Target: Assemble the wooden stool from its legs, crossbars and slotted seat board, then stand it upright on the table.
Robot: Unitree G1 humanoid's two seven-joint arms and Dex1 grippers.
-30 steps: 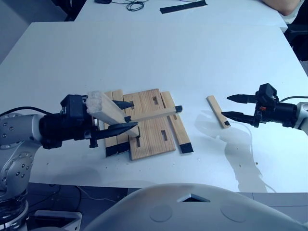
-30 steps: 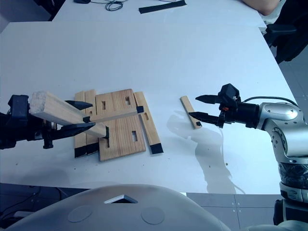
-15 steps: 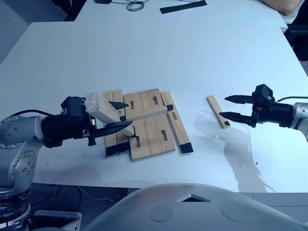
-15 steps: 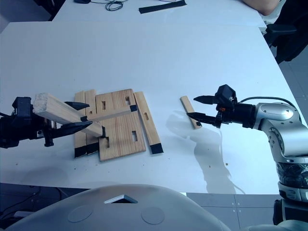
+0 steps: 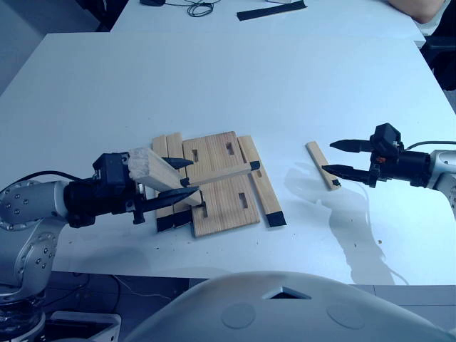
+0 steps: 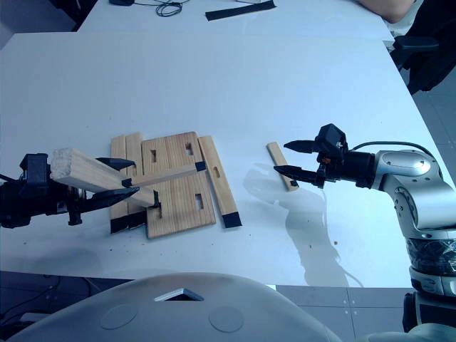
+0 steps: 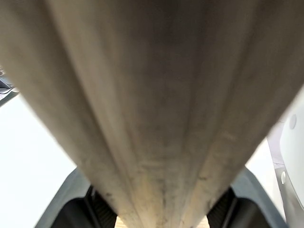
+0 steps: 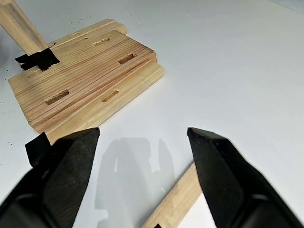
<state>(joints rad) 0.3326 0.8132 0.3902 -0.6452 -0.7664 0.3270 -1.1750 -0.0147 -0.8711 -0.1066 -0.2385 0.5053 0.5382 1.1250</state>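
gripping a thick wooden leg [image 5: 153, 167], the left gripper [image 5: 187, 178] is clenched on it over the near left part of the table [image 5: 249, 85]. the leg is tilted, with its lower end over the near left corner of the slotted seat board [image 5: 224, 199]. a slim crossbar [image 5: 224, 171] with a black tip runs from the leg across the board. the board lies flat, slots up. two flat legs [image 5: 168, 146] lie against its left edge and one black-tipped leg [image 5: 265, 189] lies against its right edge. well apart to the right lies a short stick [image 5: 315, 155]. the right gripper [image 5: 331, 155] is released, fingers [image 8: 71, 161] spread wide, with the stick below and between them. whether the lower fingertip touches the stick cannot be told.
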